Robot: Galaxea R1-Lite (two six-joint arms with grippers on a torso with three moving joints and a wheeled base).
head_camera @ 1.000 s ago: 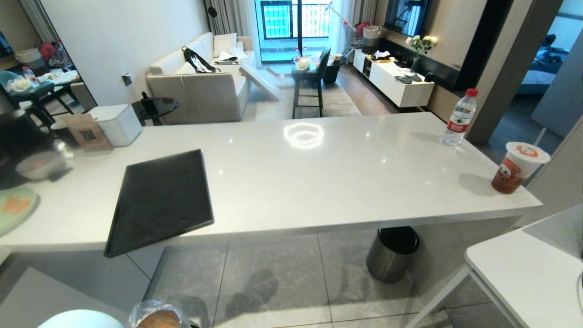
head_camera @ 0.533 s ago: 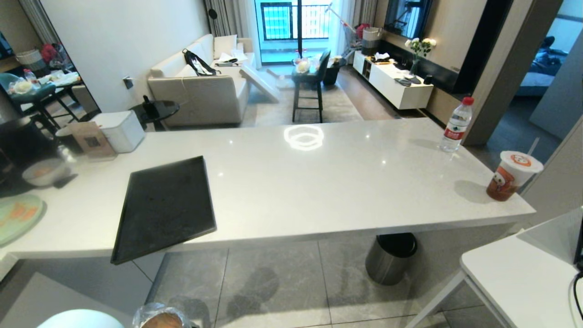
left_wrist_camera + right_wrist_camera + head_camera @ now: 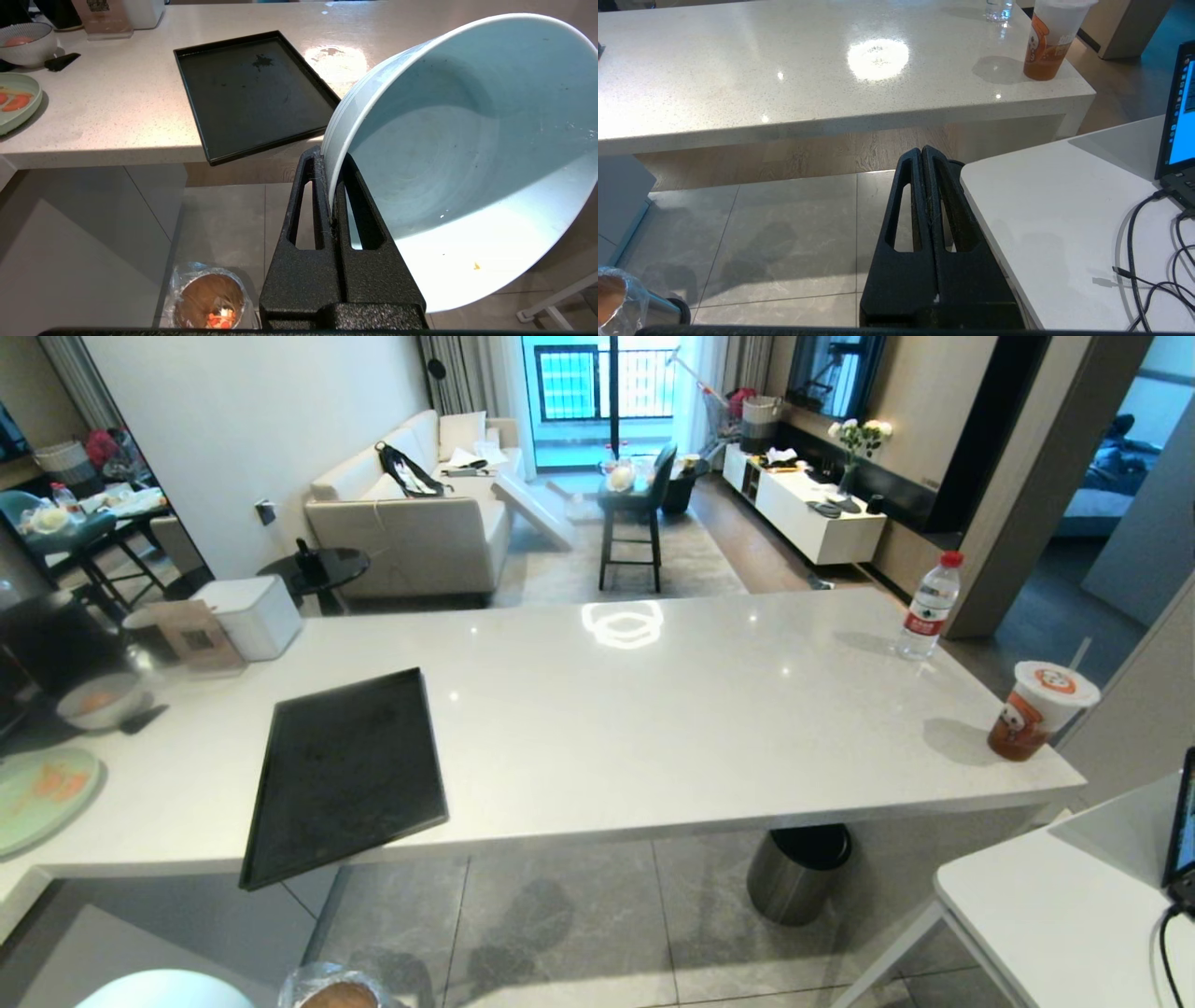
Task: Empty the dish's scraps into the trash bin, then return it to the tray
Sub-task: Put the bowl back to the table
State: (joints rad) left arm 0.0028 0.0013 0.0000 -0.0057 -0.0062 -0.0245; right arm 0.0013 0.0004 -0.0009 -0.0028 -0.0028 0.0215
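We log left end effector (image 3: pixel 332 186) clamped on dish (image 3: pixel 467 154) rim | trash bin (image 3: pixel 209 303) below it | tray (image 3: pixel 252 93) ahead on worktop (image 3: pixel 103 121) | right end effector (image 3: pixel 922 154) closed, empty.

**A:** How many bowls do you count?

**B:** Two. There's the pale blue dish (image 3: pixel 467 154), filling the right side of the left wrist view, and a greyish-white bowl (image 3: pixel 98 700) at the left edge of the head view.

**A:** Plates?

**B:** One green plate (image 3: pixel 42 798), lower left. One black tray (image 3: pixel 350 770) as well.

**A:** Bins?

**B:** Two. The small trash bin (image 3: pixel 336 991) with the plastic liner is at the bottom edge, and a larger dark bin (image 3: pixel 798 873) is lower right of centre.

**A:** Drinks?

**B:** One water bottle (image 3: pixel 929 607) and one lidded cup (image 3: pixel 1041 709), both on the right. And one laptop (image 3: pixel 1178 116), only partly in frame.
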